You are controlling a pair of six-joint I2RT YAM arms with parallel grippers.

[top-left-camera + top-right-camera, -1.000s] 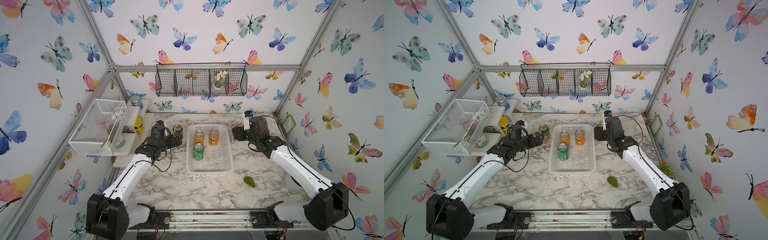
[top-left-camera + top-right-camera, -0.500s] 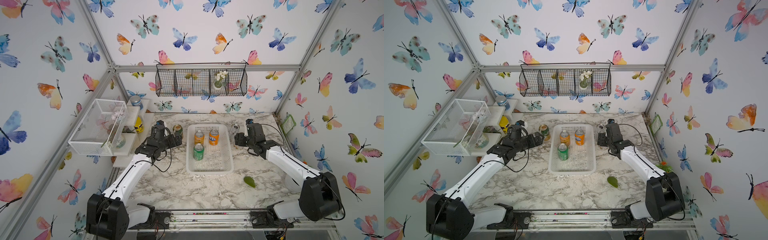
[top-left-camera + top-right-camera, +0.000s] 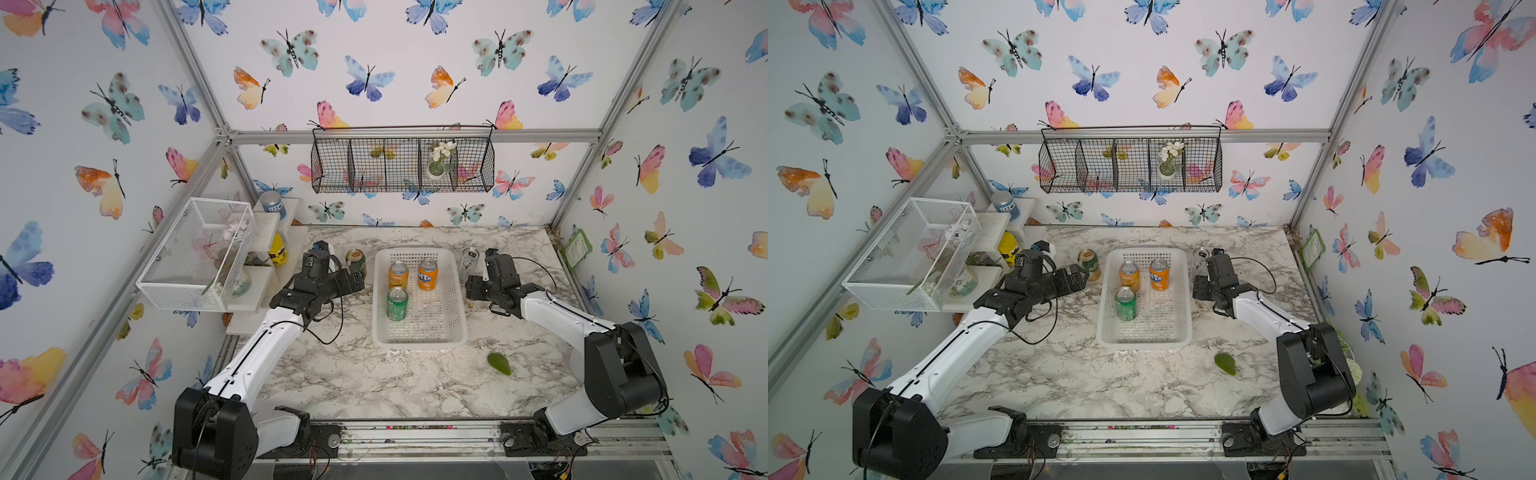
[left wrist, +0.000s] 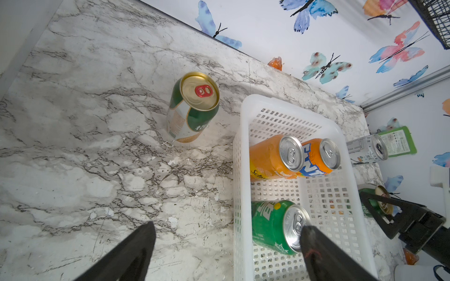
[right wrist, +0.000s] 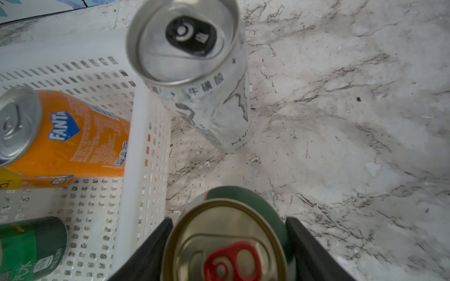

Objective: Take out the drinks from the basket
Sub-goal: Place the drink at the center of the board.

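1. White perforated plastic: basket [image 3: 417, 344] mid-worktop [image 3: 353, 382], in plain sight in both top views.
2. Holds three drinks, all upright: plain orange can [image 3: 398, 274] and Fanta can [image 3: 427, 273] side by side at the far end, bright green can [image 3: 397, 304] just nearer the robot than the plain orange can.
3. Outside, on the robot's left of the basket: dark green gold-topped can [image 3: 356, 259], upright on the worktop near the far corner, apart from the basket wall.
4. Outside, on the robot's right: slim silver-white can [image 3: 469, 262], upright, just beside the far right corner.
5. Left gripper [image 3: 356, 281]: spread wide, empty. Sits near the basket's left wall, close to the dark green gold-topped can yet clear of it in the left wrist view.
6. Right gripper [image 5: 229, 220]: pinches a second gold-topped can [image 5: 226, 245], one finger pressed to each side. Sits just outside the basket's right wall, nearer the robot than the slim silver-white can.
7. Cannot tell whether the second gold-topped can touches the worktop.
8. Green leaf [image 3: 498, 363] flat on the worktop, well apart from the basket, toward the front right.
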